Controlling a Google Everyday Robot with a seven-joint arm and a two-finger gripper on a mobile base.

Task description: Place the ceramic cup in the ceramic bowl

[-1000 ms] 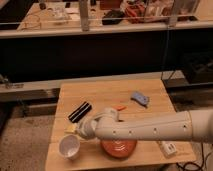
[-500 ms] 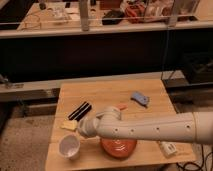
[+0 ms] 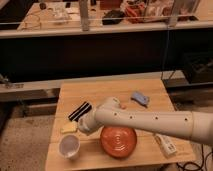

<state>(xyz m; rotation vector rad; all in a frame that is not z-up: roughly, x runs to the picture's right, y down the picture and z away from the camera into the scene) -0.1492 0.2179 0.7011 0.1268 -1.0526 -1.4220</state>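
The ceramic cup [image 3: 69, 146] is small, white and upright at the front left corner of the wooden table [image 3: 115, 90]. The ceramic bowl [image 3: 119, 141] is wide, orange-red with pale rings at its centre, and sits to the cup's right near the front edge. My pale arm reaches in from the right across the bowl's far rim. The gripper [image 3: 84, 125] is at its left end, just above and to the right of the cup, between the cup and the bowl. It holds nothing that I can see.
A black rectangular object [image 3: 80, 111] and a yellow sponge [image 3: 68, 128] lie left of the gripper. A blue object [image 3: 140, 97] lies at the back right. A white packet [image 3: 165, 144] lies near the right front edge. A dark shelf stands behind the table.
The arm's end has shifted only slightly. The cup and the bowl have not moved.
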